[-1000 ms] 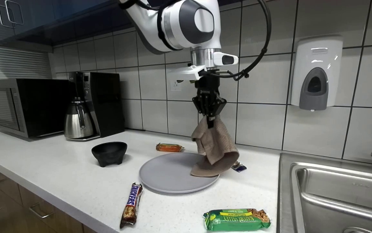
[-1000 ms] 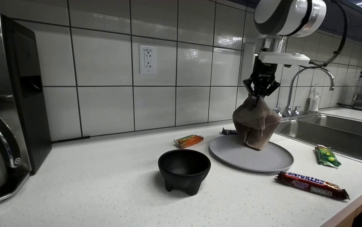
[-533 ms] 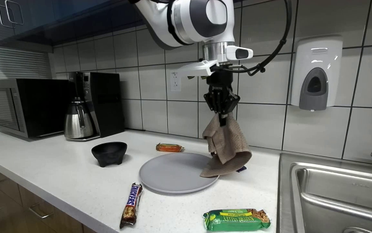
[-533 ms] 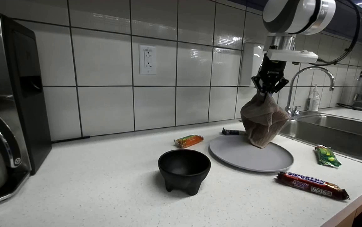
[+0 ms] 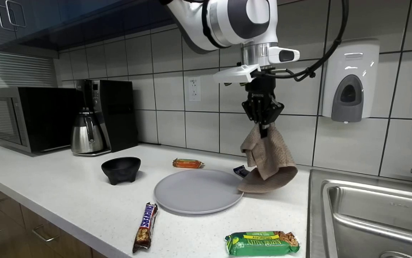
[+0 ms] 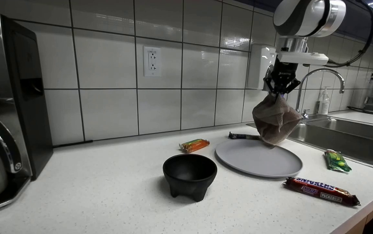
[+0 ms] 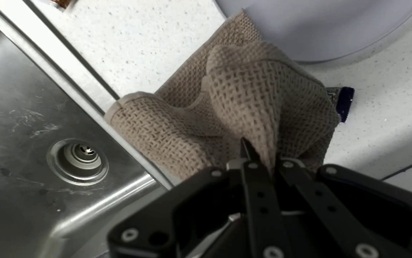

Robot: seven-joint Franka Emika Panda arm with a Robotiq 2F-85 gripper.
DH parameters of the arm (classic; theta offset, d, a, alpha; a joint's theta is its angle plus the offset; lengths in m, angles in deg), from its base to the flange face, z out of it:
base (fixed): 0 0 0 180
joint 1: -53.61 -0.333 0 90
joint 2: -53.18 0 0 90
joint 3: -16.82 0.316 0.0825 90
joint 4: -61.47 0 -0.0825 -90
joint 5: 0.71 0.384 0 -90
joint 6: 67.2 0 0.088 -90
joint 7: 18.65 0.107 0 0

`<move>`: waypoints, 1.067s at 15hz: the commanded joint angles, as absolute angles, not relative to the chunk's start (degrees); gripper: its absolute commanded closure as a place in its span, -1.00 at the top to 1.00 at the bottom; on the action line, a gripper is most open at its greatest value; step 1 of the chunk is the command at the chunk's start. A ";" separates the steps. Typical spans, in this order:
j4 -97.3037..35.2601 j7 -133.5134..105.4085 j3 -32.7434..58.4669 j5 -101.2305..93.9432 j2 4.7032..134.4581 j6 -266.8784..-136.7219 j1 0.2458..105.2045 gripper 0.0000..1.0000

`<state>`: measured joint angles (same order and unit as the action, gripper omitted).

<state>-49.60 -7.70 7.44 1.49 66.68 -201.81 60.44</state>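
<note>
1 brown, coarsely woven cloth [image 7: 241, 93] hangs folded.

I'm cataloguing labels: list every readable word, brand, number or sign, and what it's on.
"SNICKERS": candy bar
"PACKED", ending unclear: candy bar
"NATURE VALLEY": green granola bar
"CRUNCHY": green granola bar
Too small or blurred: other print on both bars, and marks on the orange packet, dark packet, pump bottle, wall outlet, sink and above the jaws. No numbers readable.

One round, black, footed bowl [image 6: 189, 186] stands upright. One white-and-grey plastic soap dispenser [image 5: 351, 79] hangs on a pale tiled wall [image 5: 202, 129].
</note>
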 commanded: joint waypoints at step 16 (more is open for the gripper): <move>-21.52 -6.54 7.52 3.59 87.67 -197.45 63.40 -0.98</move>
<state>-28.70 -7.58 6.87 2.63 83.57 -200.89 62.48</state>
